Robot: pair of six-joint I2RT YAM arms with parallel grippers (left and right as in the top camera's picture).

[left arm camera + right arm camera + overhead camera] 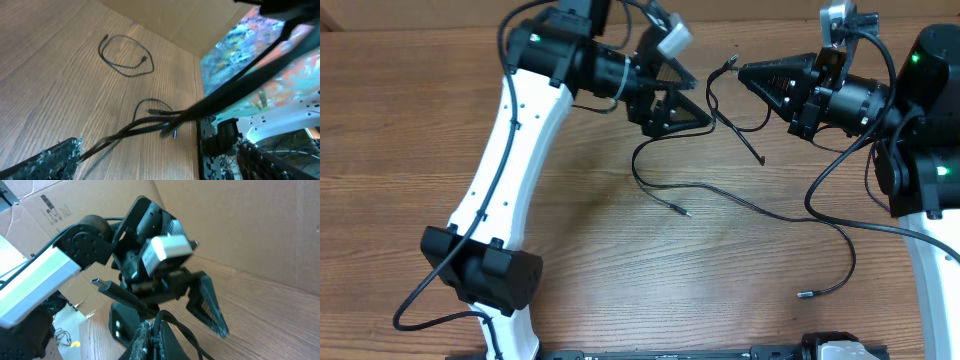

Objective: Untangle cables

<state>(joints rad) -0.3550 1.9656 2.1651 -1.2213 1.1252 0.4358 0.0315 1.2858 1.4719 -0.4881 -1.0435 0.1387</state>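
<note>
While the left pincer (696, 101) gapes wide beside the cables (720, 190), the right pincer (744, 70) is clamped on them above the worktop (620, 270).

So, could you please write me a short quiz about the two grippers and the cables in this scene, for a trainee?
1. True or false: the left gripper and the right gripper are both open.
2. Which gripper is shut on a thin cable? A) left B) right C) neither
3. Fill in: the plug end of the long cable lies on the ___ table, apart from both grippers.
Key: 1 false, the right one is shut; 2 B; 3 wooden.
</note>
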